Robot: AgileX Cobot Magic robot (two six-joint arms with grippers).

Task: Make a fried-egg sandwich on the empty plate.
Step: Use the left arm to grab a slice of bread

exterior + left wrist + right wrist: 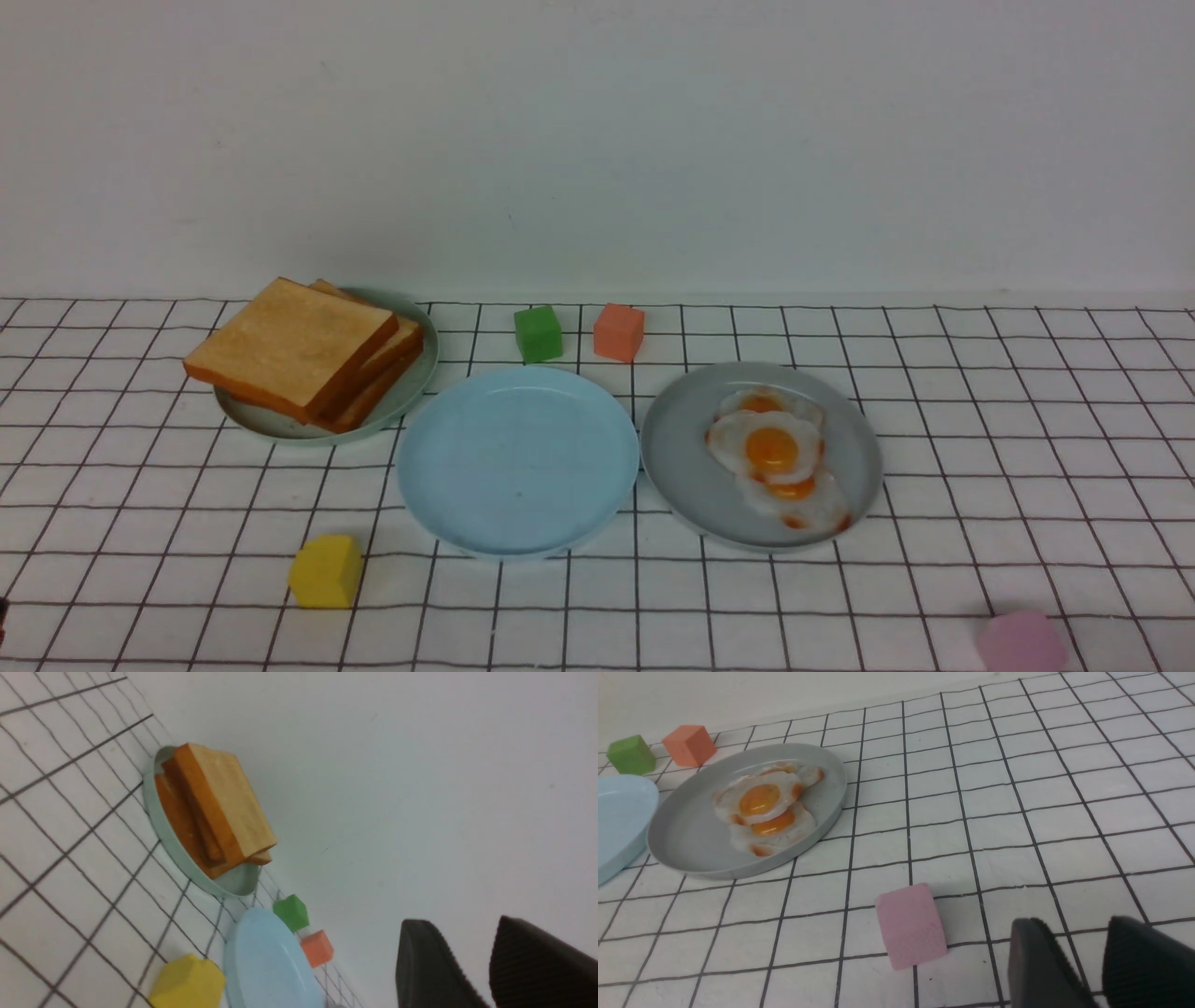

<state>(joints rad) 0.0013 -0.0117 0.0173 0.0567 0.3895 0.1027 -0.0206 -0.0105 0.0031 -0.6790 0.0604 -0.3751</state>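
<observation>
The light blue plate sat in the middle of the table with nothing on it, so no sandwich was stacked yet. Just to its left was the pale green plate with the toast pile, the top slice hanging out over the rim. Just beside it on the right, the grey plate carried the fried eggs, looked like three, overlapping each other.

Behind the blue plate, near the wall, a green cube and an orange cube stood side by side. A yellow block lay near the front left, and a pink block sat at the front right, cut off by the frame edge.

Only the front view got all three plates at once. The left wrist view gave the toast edge-on, so the layers were easy to see. The right wrist view had the eggs up close and the pink block whole, plus just a sliver of the blue plate.

The hands only showed in their own wrist views. The left hand had its dark ribbed fingers apart with nothing between them, seen against the wall. The right hand was the same: fingers apart, gripping nothing, near the pink block but not touching it.
</observation>
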